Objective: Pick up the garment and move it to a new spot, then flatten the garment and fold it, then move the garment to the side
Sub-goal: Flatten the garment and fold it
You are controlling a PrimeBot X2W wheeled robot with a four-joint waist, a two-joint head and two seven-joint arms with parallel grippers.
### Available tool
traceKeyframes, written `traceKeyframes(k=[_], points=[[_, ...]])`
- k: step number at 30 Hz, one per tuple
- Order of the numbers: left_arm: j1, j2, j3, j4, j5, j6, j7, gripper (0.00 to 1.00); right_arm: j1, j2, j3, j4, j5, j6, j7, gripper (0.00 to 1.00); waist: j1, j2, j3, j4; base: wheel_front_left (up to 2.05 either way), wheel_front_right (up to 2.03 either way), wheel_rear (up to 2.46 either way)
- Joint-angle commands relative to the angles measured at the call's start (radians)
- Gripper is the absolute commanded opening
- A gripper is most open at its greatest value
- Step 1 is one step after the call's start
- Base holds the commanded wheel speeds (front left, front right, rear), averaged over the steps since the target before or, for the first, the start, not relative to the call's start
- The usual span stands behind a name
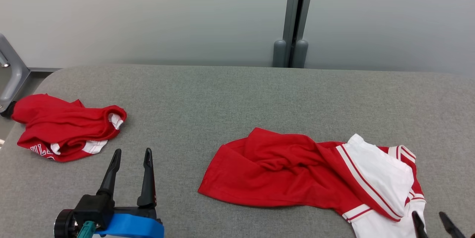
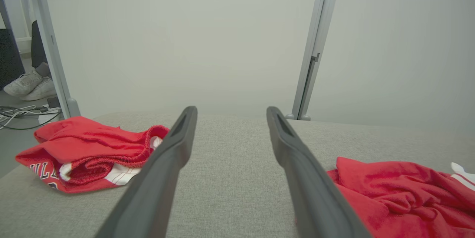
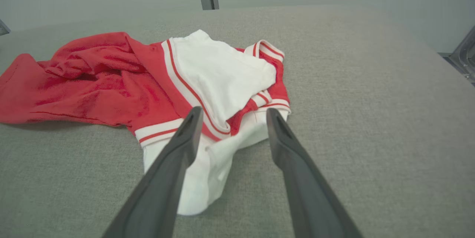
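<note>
A red and white garment (image 1: 308, 171) lies crumpled on the grey padded table (image 1: 222, 93), right of centre; it also appears in the right wrist view (image 3: 148, 78) and the left wrist view (image 2: 400, 193). My right gripper (image 1: 432, 220) is at the lower right, open, fingers spread just above the garment's white near part (image 3: 207, 171), nothing held between them. My left gripper (image 1: 131, 160) stands open at the lower left over bare table, apart from the cloth, and in the left wrist view (image 2: 231, 119) its fingers point at the far wall.
A second red garment (image 1: 63, 128) lies bunched at the table's far left edge, also in the left wrist view (image 2: 89, 152). A grey wall with a vertical post (image 1: 295, 19) stands behind. A person's shoes (image 2: 29, 84) and cables lie on the floor left.
</note>
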Motion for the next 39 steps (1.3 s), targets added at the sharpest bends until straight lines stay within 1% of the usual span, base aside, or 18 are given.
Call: traceKeyframes(k=[1, 5, 7, 12, 14, 21, 28, 34, 39], points=[[0.006, 0.000, 0.001, -0.001, 0.001, -0.003, -0.003, 1.00, 0.011, 0.003, -0.010, -0.016, -0.007, 0.000, -0.008, 1.00, 0.0001, -0.0001, 0.000, -0.002, 0.00, 0.00, 0.00], [0.011, 0.000, 0.007, -0.002, 0.009, -0.005, -0.003, 1.00, -0.007, 0.050, -0.060, -0.118, -0.056, 0.000, -0.043, 1.00, 0.0001, -0.0001, -0.005, -0.008, 0.00, 0.00, 0.00], [0.013, 0.000, 0.010, -0.002, 0.012, -0.006, -0.003, 1.00, -0.029, 0.071, -0.063, -0.166, -0.078, 0.000, -0.068, 1.00, 0.0001, -0.0001, -0.005, -0.011, 0.00, 0.00, 0.00], [0.005, 0.000, 0.014, 0.001, 0.020, -0.009, -0.003, 1.00, -0.067, 0.113, -0.023, -0.221, -0.135, 0.000, -0.133, 1.00, 0.0001, -0.0001, 0.000, -0.014, 0.00, 0.00, 0.00], [0.002, 0.000, 0.019, 0.002, 0.022, -0.009, -0.003, 1.00, -0.084, 0.115, 0.008, -0.211, -0.177, 0.000, -0.150, 1.00, 0.0001, -0.0001, 0.004, -0.017, 0.00, 0.00, 0.00], [-0.009, 0.000, 0.023, 0.009, 0.050, -0.012, -0.003, 1.00, -0.137, 0.135, 0.097, -0.138, -0.220, 0.000, -0.180, 1.00, 0.0001, -0.0001, 0.017, -0.022, 0.00, 0.00, 0.00], [-0.050, 0.007, -0.011, 0.037, 0.083, -0.016, -0.003, 1.00, -0.171, 0.141, 0.124, -0.094, -0.228, 0.000, -0.187, 1.00, 0.0001, -0.0001, 0.042, -0.041, 0.00, 0.00, 0.00], [-0.119, 0.014, -0.073, 0.135, 0.089, -0.022, -0.003, 1.00, -0.193, 0.142, 0.137, -0.069, -0.225, 0.000, -0.188, 1.00, 0.0001, -0.0001, 0.068, -0.070, 0.00, 0.00, 0.00], [-0.161, 0.027, -0.134, 0.268, 0.079, -0.025, -0.003, 1.00, -0.207, 0.143, 0.144, -0.053, -0.223, 0.000, -0.189, 1.00, 0.0001, -0.0001, 0.082, -0.091, 0.00, 0.00, 0.00]])
